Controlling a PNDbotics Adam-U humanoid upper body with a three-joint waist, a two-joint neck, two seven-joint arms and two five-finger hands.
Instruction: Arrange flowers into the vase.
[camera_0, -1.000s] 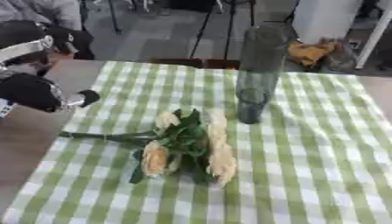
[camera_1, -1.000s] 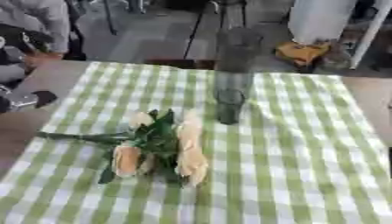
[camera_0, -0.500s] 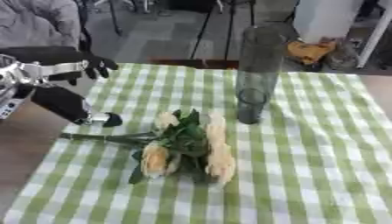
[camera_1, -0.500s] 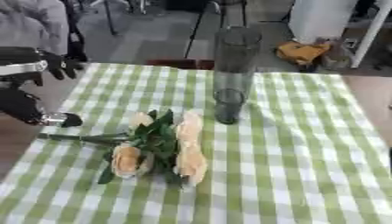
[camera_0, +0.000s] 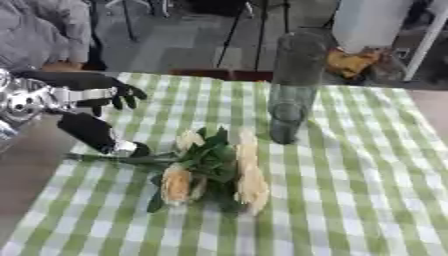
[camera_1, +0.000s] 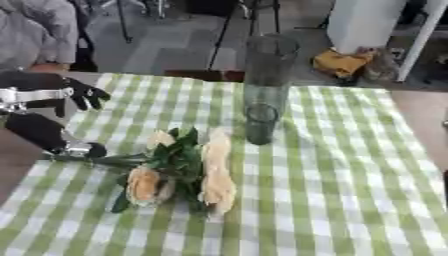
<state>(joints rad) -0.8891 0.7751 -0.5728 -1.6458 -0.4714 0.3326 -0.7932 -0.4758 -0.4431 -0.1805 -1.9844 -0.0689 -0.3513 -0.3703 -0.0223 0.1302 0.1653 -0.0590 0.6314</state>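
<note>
A bunch of cream roses (camera_0: 214, 167) lies on its side on the green-checked cloth (camera_0: 367, 190) of the worktop, just left of the tall glass vase (camera_0: 293, 90), blooms toward the right and stems (camera_0: 114, 159) pointing away from the vase. The left robot hand (camera_0: 96, 115) hangs over the stem ends, thumb reaching down beside them and fingers spread above; it is open and has hold of nothing yet. The right robot hand is out of view. The bunch looks light, its blooms soft and easily crushed, so the stiffer stems seem the place to take hold. The vase looks narrow, tall, and likely to tip.
</note>
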